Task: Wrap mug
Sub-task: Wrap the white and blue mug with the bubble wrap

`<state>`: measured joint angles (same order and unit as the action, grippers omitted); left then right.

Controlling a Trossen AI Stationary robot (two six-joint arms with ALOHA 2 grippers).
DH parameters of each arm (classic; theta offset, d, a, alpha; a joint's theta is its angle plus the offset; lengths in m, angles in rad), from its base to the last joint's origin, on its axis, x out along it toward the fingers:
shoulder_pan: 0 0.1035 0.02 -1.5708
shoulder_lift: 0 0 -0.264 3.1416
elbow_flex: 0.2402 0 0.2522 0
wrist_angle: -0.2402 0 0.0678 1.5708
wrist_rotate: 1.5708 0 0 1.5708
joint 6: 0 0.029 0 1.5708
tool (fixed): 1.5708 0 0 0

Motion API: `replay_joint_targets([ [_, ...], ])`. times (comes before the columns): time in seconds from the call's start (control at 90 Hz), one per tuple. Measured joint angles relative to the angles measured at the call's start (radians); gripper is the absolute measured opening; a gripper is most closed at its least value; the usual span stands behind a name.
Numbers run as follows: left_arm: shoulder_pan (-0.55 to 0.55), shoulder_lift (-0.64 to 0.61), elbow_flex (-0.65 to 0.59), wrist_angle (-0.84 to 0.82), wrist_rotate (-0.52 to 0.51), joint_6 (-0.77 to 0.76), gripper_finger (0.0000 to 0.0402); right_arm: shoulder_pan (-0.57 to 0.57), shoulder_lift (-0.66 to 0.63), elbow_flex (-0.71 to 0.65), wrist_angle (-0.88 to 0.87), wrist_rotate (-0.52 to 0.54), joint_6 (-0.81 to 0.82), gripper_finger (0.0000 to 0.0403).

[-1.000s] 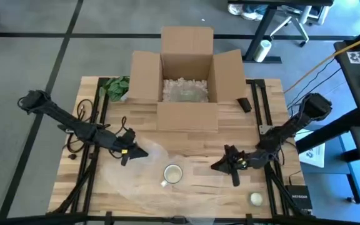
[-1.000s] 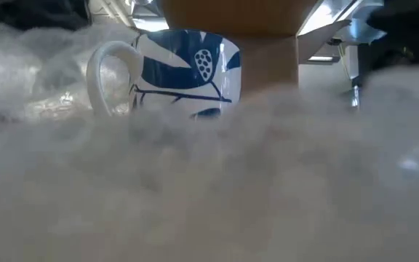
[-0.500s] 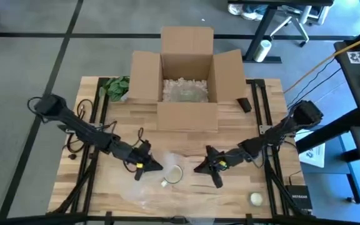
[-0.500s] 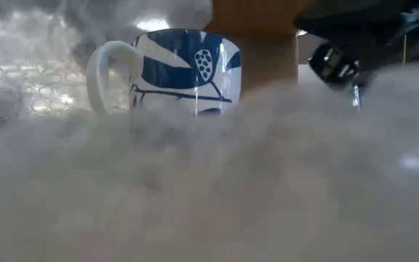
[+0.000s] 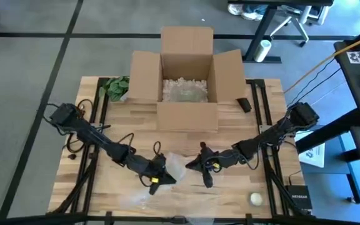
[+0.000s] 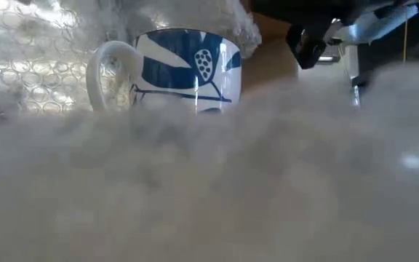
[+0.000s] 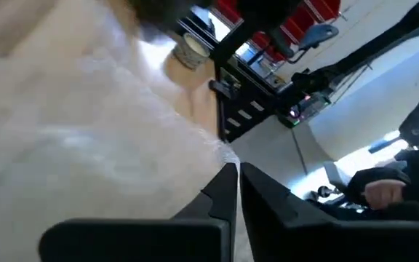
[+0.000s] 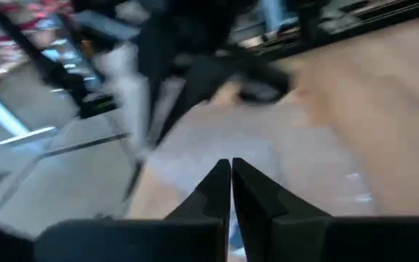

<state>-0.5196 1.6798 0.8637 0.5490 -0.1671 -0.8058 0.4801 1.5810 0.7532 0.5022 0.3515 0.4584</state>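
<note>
Both end effectors, left (image 5: 162, 178) and right (image 5: 200, 170), pinching bubble wrap (image 6: 28, 58), have converged, folding it over the mug (image 6: 177, 69).

Both dark arms stretched low toward the middle, left hand (image 5: 160, 177) and right hand (image 5: 195, 167) near each other, fingers pressed together.

White mug (image 6: 184, 69) with blue leaves, upright, bubble wrap (image 6: 28, 65) draped over it
</note>
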Motion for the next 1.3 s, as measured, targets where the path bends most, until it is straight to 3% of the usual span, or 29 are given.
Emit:
replay_joint_targets([
  [0.144, 0.0, 0.041, 0.055, 0.022, 0.004, 0.032, 0.0, -0.019, 0.0, 0.039, -0.102, -0.004, -0.012, 0.0],
  [0.556, 0.008, 0.047, 0.073, 0.157, 0.003, 0.182, 0.0, -0.072, -0.002, 0.093, -0.13, 0.012, -0.131, 0.0],
  [0.789, 0.008, 0.047, 0.073, 0.28, 0.014, 0.274, 0.0, -0.076, -0.079, 0.093, -0.329, 0.085, -0.122, 0.0],
  [1.022, 0.008, 0.082, 0.076, 0.431, 0.168, 0.295, 0.0, -0.075, -0.226, 0.093, -0.526, 0.207, -0.07, 0.0],
  [1.3, 0.009, 0.17, 0.159, 0.494, 0.35, 0.319, 0.0, -0.075, -0.291, 0.093, -0.533, 0.178, -0.074, 0.0],
])
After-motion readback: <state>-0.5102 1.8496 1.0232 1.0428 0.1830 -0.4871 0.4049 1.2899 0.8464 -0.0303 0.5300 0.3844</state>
